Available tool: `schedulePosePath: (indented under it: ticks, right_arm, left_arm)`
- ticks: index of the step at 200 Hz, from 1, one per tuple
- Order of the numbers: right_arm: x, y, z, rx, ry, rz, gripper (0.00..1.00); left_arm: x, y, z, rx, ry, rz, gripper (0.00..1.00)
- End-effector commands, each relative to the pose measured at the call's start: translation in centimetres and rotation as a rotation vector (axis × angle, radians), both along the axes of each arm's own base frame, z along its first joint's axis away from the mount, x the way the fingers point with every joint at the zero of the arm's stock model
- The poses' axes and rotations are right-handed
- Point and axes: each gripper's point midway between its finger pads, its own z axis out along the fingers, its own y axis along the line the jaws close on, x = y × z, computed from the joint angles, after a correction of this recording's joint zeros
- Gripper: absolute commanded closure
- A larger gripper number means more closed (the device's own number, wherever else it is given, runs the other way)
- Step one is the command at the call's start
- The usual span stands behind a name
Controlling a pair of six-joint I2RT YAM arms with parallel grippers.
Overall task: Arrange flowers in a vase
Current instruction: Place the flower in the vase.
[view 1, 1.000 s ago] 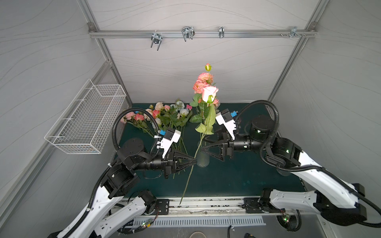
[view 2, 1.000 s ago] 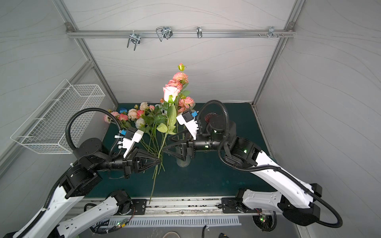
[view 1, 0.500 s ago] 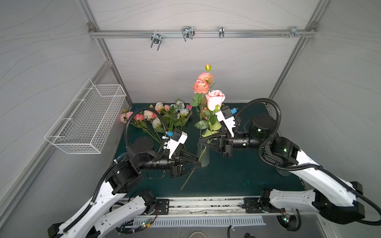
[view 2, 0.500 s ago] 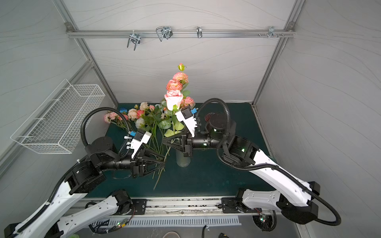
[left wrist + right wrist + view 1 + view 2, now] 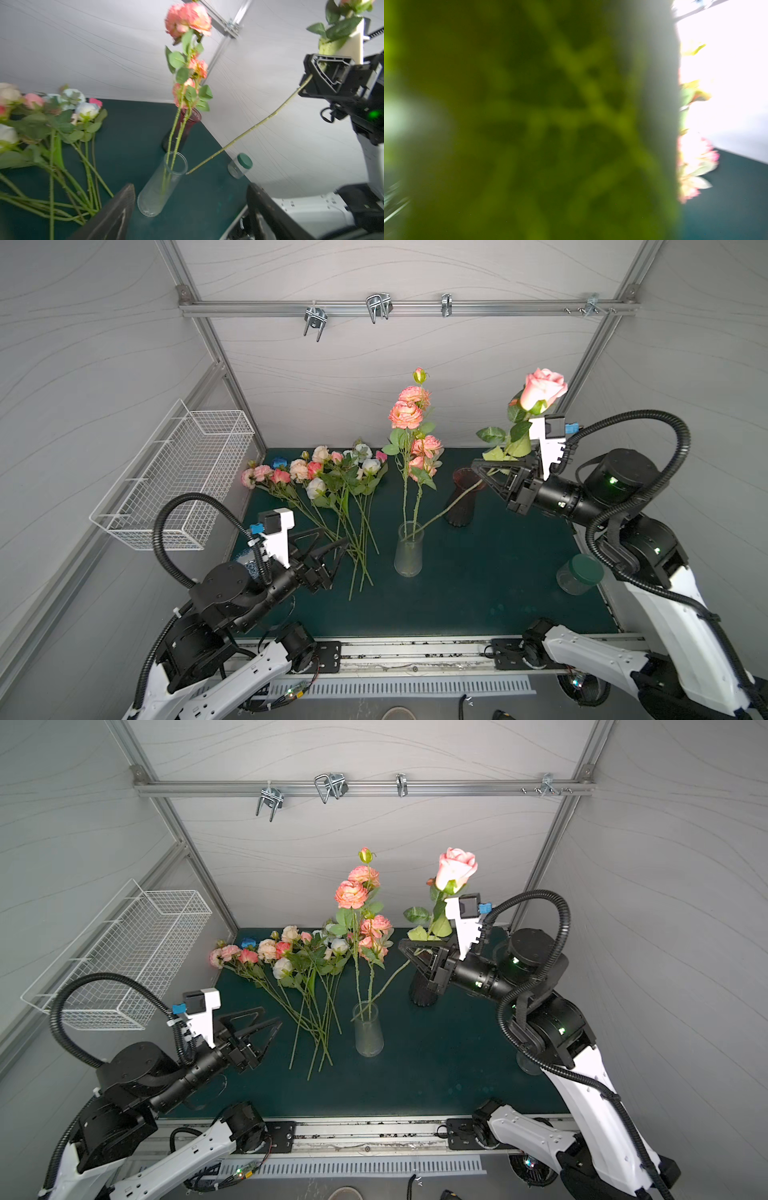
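While right tool [image 5: 482, 473] pinches pink rose [image 5: 542, 388], left tool [image 5: 334, 536] stands spread. Two sprays [image 5: 405, 414] in vase [image 5: 409, 556]; bunch [image 5: 332, 485] beside left tool unplaced.

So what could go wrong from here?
1. Right gripper grips the pink rose high up; its stem tip sits at the clear vase rim, possibly outside, so it may miss.
2. The slanted stem could tip the vase and its peach blooms.
3. A leaf blocks the right wrist view.
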Motion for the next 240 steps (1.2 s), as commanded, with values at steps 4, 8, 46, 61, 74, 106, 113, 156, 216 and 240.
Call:
schedulePosePath:
  ticks: [4, 8, 46, 61, 74, 106, 113, 156, 216, 240]
  right_arm:
    - [1.6, -0.3, 0.3, -0.016, -0.013, -0.021, 1.00]
    - [1.8, -0.3, 0.4, -0.015, -0.015, -0.026, 1.00]
    - [4.1, -0.4, -0.3, -0.029, -0.005, -0.084, 1.00]
    - [5.0, -0.4, -1.0, -0.043, 0.003, -0.107, 1.00]
    - [5.6, -0.3, -1.6, -0.058, 0.013, -0.120, 1.00]
    - [6.8, 0.1, -3.5, -0.091, 0.047, -0.137, 1.00]
    - [7.0, 0.3, -4.0, -0.098, 0.060, -0.133, 1.00]
    - [7.5, 2.9, -7.7, -0.230, 0.044, -0.161, 1.00]
    - [7.7, 5.8, -14.7, -0.465, 0.008, -0.237, 0.98]
    - [7.1, 6.8, -17.7, -0.553, 0.006, -0.235, 0.82]
  left_arm:
    - [1.0, 3.3, -0.8, 0.016, -0.020, 0.183, 0.12]
    - [1.0, 3.5, -0.9, 0.015, -0.019, 0.191, 0.12]
    - [1.0, 3.9, -1.6, 0.039, -0.003, 0.208, 0.11]
    - [1.0, 3.8, -1.9, 0.047, 0.001, 0.202, 0.11]
    - [1.1, 3.7, -2.1, 0.056, 0.010, 0.201, 0.11]
    - [1.2, 3.4, -2.3, 0.067, 0.021, 0.192, 0.11]
    - [1.2, 3.4, -2.3, 0.066, 0.022, 0.191, 0.11]
    - [1.9, 3.2, -3.1, 0.094, 0.051, 0.217, 0.11]
    - [2.7, 3.1, -4.4, 0.098, 0.097, 0.248, 0.12]
    - [2.8, 2.7, -5.0, 0.116, 0.125, 0.238, 0.12]
